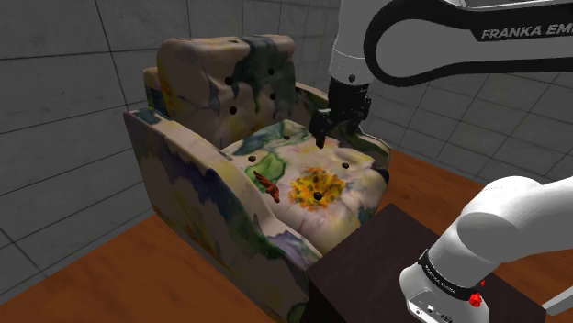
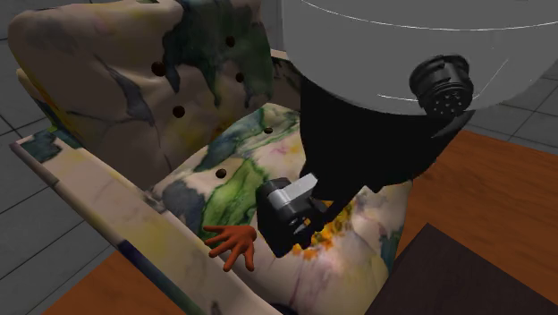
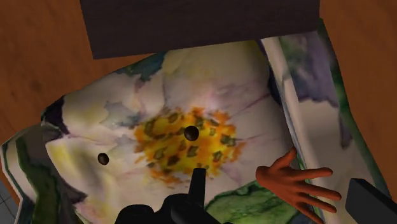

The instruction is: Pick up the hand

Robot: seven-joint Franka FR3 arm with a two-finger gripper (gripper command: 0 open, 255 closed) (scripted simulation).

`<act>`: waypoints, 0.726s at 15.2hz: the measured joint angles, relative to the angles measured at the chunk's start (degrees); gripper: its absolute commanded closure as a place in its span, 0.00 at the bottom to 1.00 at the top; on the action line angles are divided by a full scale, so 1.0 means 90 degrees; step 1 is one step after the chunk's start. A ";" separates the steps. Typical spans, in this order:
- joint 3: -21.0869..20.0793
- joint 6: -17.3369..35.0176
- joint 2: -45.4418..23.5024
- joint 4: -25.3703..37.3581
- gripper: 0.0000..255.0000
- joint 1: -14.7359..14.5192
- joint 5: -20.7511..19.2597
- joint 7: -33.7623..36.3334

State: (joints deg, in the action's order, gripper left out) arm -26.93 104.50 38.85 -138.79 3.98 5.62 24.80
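A small orange-red model hand (image 2: 234,243), its digits splayed, lies open on the seat cushion of a floral-patterned padded armchair (image 2: 98,80), just beside one armrest.

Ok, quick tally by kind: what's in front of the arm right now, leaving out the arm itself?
Armchair: 1
Orange hand: 1
Dark stand: 1
Total: 3

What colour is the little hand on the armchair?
The hand is orange-red; the wrist view shows it best.
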 measured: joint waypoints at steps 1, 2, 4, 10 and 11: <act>-0.0264 0.0135 -0.0163 0.0027 0.00 0.0086 -0.0075 0.0312; -0.0531 0.0284 -0.0325 0.0029 0.00 0.0180 -0.0161 0.0633; -0.1142 0.0527 -0.0850 0.0259 0.00 0.0482 -0.0443 0.1345; -0.3166 0.0719 -0.2956 0.1228 0.00 0.1798 -0.2193 0.3918; -0.3463 0.0614 -0.3405 0.1379 0.00 0.1976 -0.2652 0.4439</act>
State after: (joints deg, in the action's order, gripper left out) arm -58.10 110.03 8.20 -126.38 21.76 -18.24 64.75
